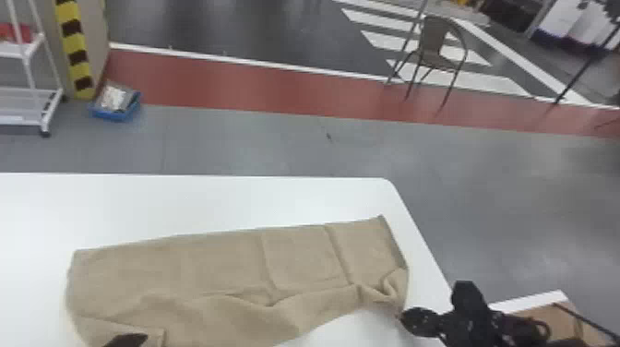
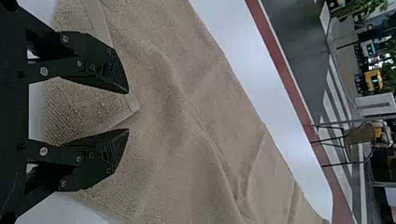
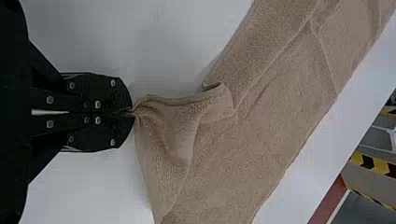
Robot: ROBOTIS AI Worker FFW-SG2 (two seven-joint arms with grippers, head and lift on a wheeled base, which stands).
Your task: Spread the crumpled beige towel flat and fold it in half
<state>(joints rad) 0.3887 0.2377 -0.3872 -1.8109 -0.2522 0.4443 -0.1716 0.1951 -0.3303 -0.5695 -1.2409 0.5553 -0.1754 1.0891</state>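
Wrinkles [image 1: 272,302] ran through the beige towel [image 1: 193,267], which lay in a long band across the white table [image 1: 184,198], its right end beside the surface's right edge, near the far right corner, with bare table between it and the far edge. The left gripper [image 2: 128,111] hung over the towel's left part with its fingers partly open, a hemmed corner [image 2: 134,104] between them and not pinched. The right gripper [image 3: 134,113] had its fingers pressed together on a gathered tip of the towel, close to the right edge. The likely step was straightening the near side, with the fold probably still unfinished. That right-hand pinch looked small, so a hard pull could have slipped it free or dragged the whole band askew. A pull to the right risked drawing cloth over the edge, since little room remained there. The curled rim [image 3: 218,91] beside the pinch might have been trapped as a crease if pressed down unstraightened. On the left, closing too low could have caught the layer beneath along with the corner; closing too high could have missed it.
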